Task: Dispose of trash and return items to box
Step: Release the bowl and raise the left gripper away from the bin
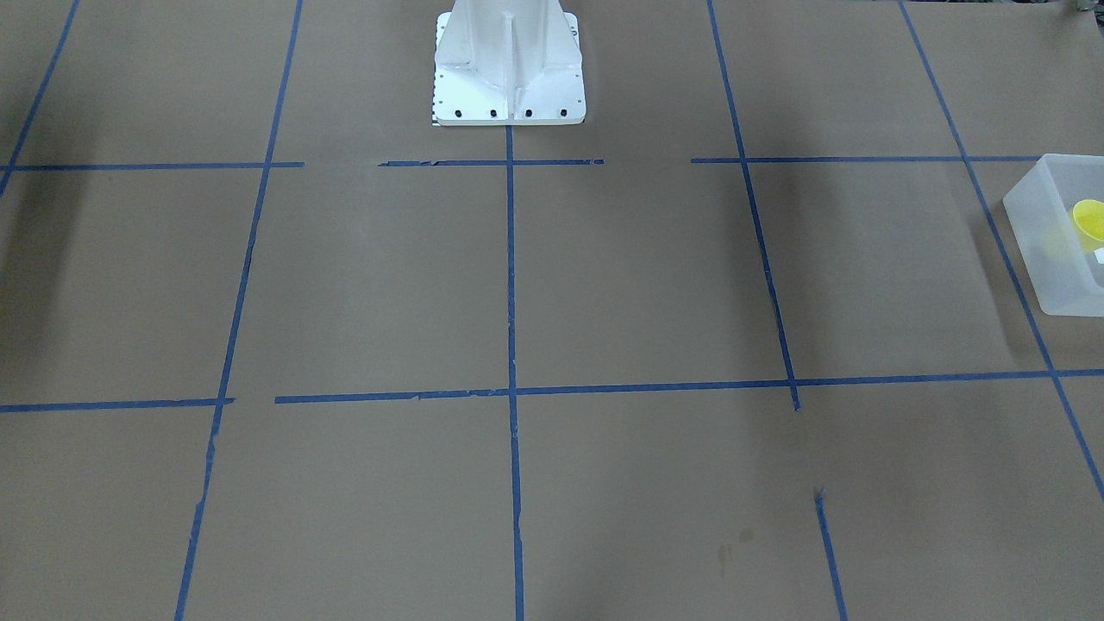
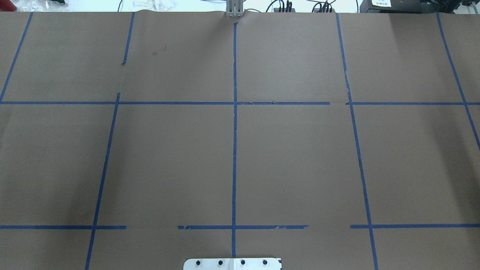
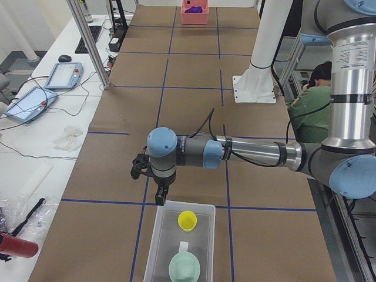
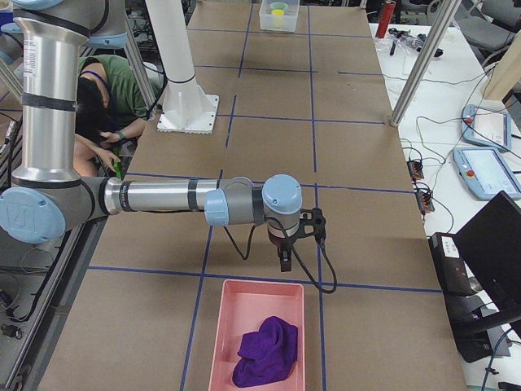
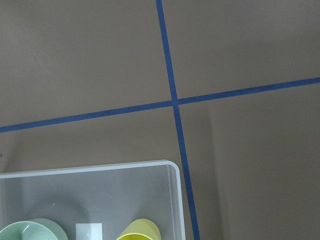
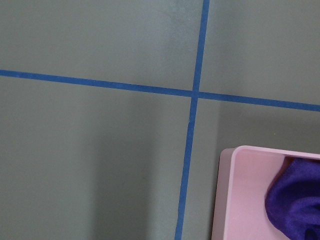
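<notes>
The box (image 3: 163,235) sits at the table's left end and holds both items: the yellow cup (image 3: 187,220) towards its far end, and the mint-green bowl (image 3: 184,267) at its near end, partly cut off by the picture's lower edge. The left gripper (image 3: 160,197) hangs just beyond the box's far rim, too small and side-on to tell whether its jaws are spread or pressed together. The right gripper (image 4: 285,259) hangs near a pink tray (image 4: 252,303) holding a purple cloth (image 4: 264,352) at the right end, and its jaws are equally unreadable.

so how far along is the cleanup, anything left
Looks about finished. The yellow cup and green bowl sit in the box; a purple cloth lies in the pink tray. Nothing visibly in hand for the left gripper or right gripper. No loose items show.
</notes>
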Robot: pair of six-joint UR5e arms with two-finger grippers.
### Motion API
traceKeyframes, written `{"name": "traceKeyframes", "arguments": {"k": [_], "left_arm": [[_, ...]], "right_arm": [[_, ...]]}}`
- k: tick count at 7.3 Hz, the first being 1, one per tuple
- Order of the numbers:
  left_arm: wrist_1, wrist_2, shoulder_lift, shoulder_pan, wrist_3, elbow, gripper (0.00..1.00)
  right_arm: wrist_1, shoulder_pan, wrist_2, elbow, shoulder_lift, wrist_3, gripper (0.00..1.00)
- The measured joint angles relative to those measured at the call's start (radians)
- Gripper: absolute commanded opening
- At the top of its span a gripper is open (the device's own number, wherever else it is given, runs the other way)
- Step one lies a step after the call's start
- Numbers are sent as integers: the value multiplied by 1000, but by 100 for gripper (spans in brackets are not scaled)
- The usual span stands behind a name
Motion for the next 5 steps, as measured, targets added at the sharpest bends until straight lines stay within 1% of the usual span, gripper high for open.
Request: {"name": "traceKeyframes", "arguments": {"k": [2,5], "left_arm": [[-2,1,-1,0,2,26,100],[-3,6,-4,-2,2,35,100]], "right_arm": [[0,6,1,-20,0,2,100],[0,22,7,-26,0,4,100]]}}
